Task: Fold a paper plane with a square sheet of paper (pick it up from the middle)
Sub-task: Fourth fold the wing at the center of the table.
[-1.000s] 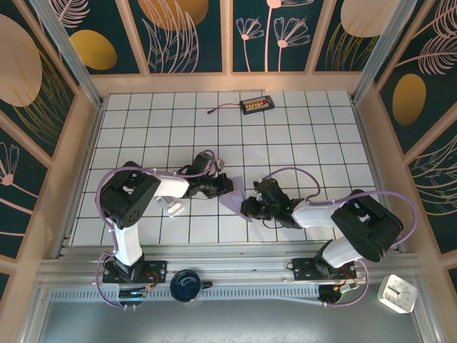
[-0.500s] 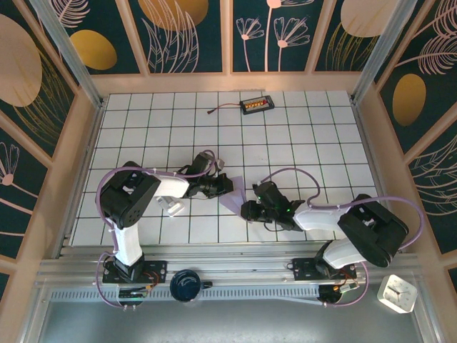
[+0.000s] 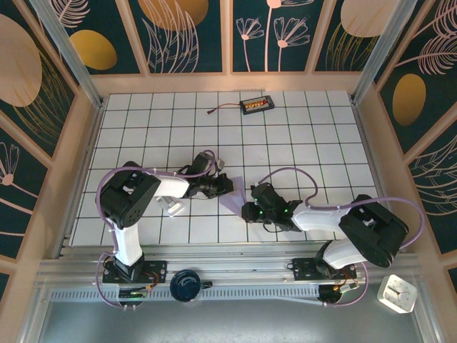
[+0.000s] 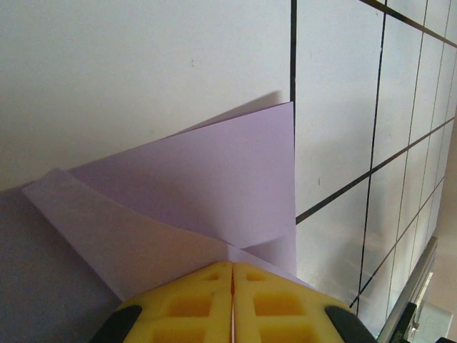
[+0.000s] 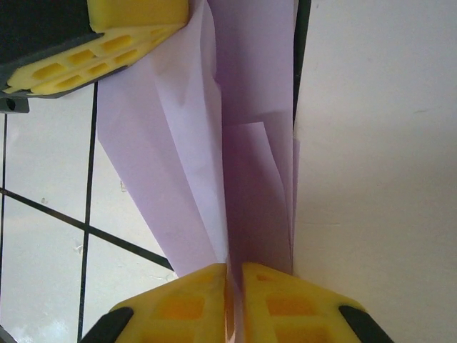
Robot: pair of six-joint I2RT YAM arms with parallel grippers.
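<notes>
The square sheet of paper (image 3: 235, 199) is pale lavender and folded into a narrow, pointed, layered paper plane shape. It is held just above the white tiles between the two grippers. My left gripper (image 3: 227, 186) is shut on its upper end; in the left wrist view the yellow fingertips (image 4: 214, 275) meet on a folded flap (image 4: 214, 179). My right gripper (image 3: 247, 210) is slightly open around the lower end. In the right wrist view the long creased layers (image 5: 243, 143) run into its slightly open jaws (image 5: 234, 270). The left gripper's yellow finger (image 5: 107, 43) shows at that view's top left.
A small silvery-white block (image 3: 173, 206) lies beside the left arm. A black box with orange connectors and a cable (image 3: 256, 106) sits at the far edge. Wooden walls (image 3: 83, 143) enclose the tiled table. A dark round object (image 3: 188, 284) rests on the near rail.
The right gripper has turned slightly. The left arm and the paper stay where they were.
</notes>
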